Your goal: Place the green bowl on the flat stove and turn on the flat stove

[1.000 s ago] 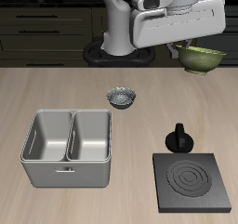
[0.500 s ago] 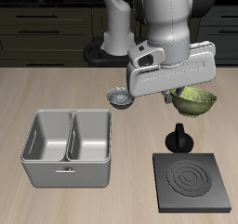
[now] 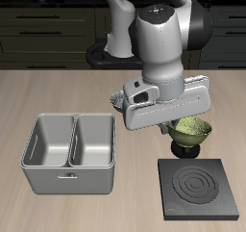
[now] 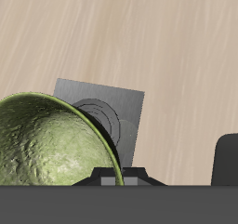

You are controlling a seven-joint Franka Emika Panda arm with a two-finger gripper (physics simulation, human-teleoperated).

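My gripper [image 3: 184, 126] is shut on the rim of the green bowl [image 3: 191, 133] and holds it in the air just above the back edge of the flat stove [image 3: 201, 189]. The stove is a black square plate with ring marks, near the table's front edge. Its knob [image 3: 182, 150] is mostly hidden behind the bowl. In the wrist view the green bowl [image 4: 45, 146] fills much of the frame close up, with the flat stove [image 4: 126, 106] below it on the wooden table.
A grey two-compartment metal basin [image 3: 70, 153] stands beside the stove near the front edge. A small grey-and-white patterned bowl [image 3: 116, 100] farther back is mostly hidden behind the gripper. Dark cabinets run behind the table.
The gripper has carried the green bowl from the back of the table forward and down, to just above the stove's back edge.
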